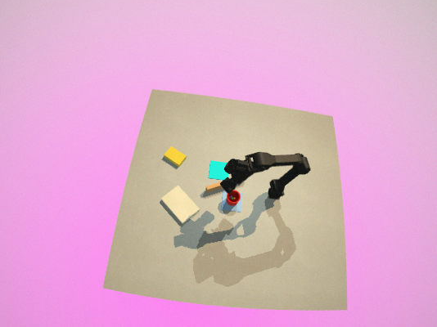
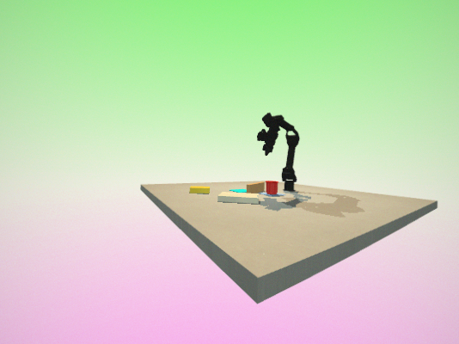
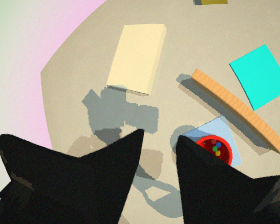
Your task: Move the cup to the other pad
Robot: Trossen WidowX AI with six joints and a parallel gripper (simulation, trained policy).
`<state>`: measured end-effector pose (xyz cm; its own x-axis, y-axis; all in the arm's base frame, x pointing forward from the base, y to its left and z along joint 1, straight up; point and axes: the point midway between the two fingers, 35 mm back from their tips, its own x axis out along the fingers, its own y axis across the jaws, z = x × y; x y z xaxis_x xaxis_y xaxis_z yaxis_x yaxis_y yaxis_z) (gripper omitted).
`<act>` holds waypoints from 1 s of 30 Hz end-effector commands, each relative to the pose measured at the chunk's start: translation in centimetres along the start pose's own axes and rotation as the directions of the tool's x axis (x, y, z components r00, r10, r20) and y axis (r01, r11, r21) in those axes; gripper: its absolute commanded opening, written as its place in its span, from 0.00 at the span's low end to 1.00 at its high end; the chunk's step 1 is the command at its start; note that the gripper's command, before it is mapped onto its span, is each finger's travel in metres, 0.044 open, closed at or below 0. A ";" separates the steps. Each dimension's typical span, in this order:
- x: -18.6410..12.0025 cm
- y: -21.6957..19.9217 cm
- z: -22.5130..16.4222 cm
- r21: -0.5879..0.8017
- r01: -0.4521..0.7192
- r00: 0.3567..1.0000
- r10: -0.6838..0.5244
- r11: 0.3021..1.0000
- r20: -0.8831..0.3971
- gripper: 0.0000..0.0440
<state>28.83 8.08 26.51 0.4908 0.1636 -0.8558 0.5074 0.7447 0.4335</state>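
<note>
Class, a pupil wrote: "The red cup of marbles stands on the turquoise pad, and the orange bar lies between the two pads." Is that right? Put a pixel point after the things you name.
Wrong pad: the top view shows the red cup (image 1: 233, 202) (image 2: 272, 187) (image 3: 230, 154) on the pale blue pad (image 1: 238, 209) (image 3: 220, 125). The rest stands.

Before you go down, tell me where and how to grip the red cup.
Best to grip the red cup around its outer side walls, coming straight down from above: it stands upright, round and open-topped. Keep it level, since marbles lie inside, and keep the fingers clear of the orange bar.
</note>
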 end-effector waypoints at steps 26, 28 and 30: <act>3.2 -5.6 -3.0 0.068 0.409 0.893 -0.384 0.910 -0.233 0.32; 3.5 -6.0 -3.1 0.070 0.430 0.883 -0.403 0.900 -0.242 0.32; 3.7 -6.3 -3.2 0.073 0.449 0.873 -0.419 0.891 -0.250 0.33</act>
<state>25.36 6.30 20.46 0.0755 0.0102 -0.9971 0.7139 0.6975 0.0612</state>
